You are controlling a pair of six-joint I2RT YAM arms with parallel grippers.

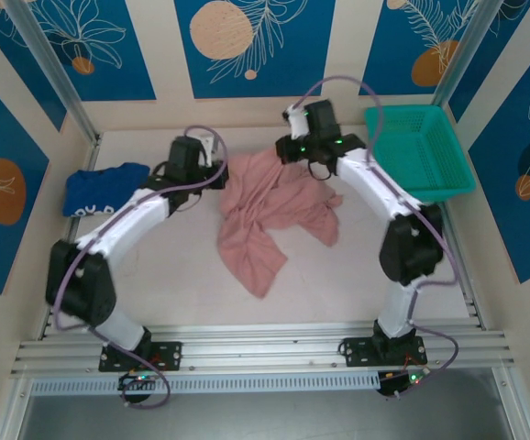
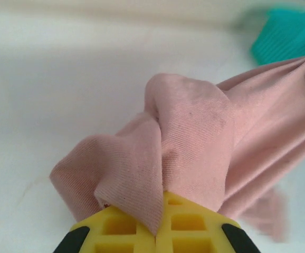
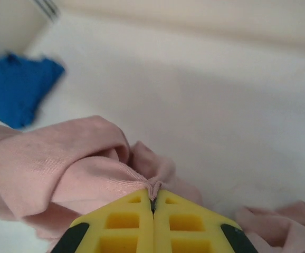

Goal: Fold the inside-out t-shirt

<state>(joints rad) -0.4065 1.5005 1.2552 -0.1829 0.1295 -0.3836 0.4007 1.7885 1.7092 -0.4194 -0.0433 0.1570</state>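
The inside-out t-shirt (image 1: 265,215) is dusty pink and lies crumpled in the middle of the white table. My left gripper (image 1: 223,175) is at the shirt's upper left edge. Up close, its yellow fingers (image 2: 189,232) are shut on a fold of the pink fabric (image 2: 194,137), which bunches up in front of them. My right gripper (image 1: 288,154) is at the shirt's top edge. Its fingers (image 3: 126,226) are shut on a stitched hem of the shirt (image 3: 63,163), pinched right at the tips. The cloth between the two grippers is slack.
A teal basket (image 1: 421,151) stands at the back right, close to the right arm. A royal-blue garment (image 1: 104,188) lies at the left, beside the left arm. Metal frame posts rise at the back corners, and a rail (image 1: 265,348) runs along the near edge.
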